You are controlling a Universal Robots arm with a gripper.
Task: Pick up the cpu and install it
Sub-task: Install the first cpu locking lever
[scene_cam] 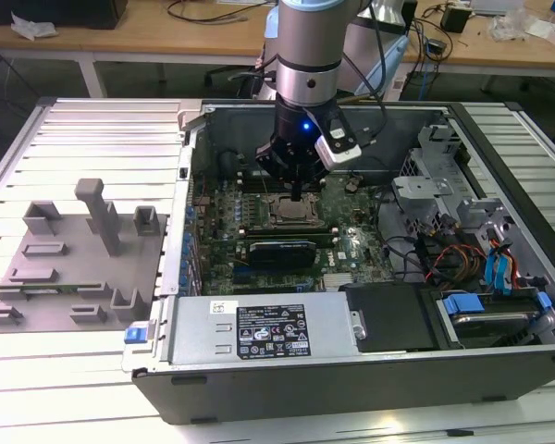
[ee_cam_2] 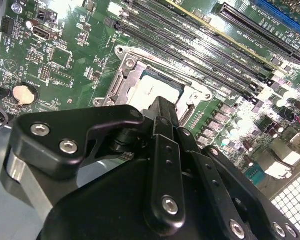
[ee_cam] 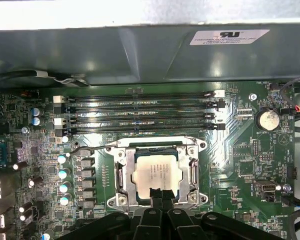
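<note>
Gripper (ee_cam: pixel 160 192), closed on nothing, hung over one edge of the cpu (ee_cam: pixel 156 170) lying in its socket (ee_cam: pixel 121 172); seating seemed done, calling next for a straight lift.

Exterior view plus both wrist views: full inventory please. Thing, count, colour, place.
table: one, silvery, slatted, under everything.
case: one, dark grey, open, lying on the table.
fixture plate: one, grey, with blocks, on the table at the exterior view's left.
power supply: one, grey, along the case's near wall.
motherboard: one, green, inside the case.
memory slots: eight, black, beside the socket frame.
socket frame: one, bare metal, on the motherboard.
coin cell: one, silver, on the motherboard.
cpu: one, silver-white, lying inside the socket frame.
arm: one, grey, reaching down into the case.
tool: one, black, tips together at the cpu's edge.
</note>
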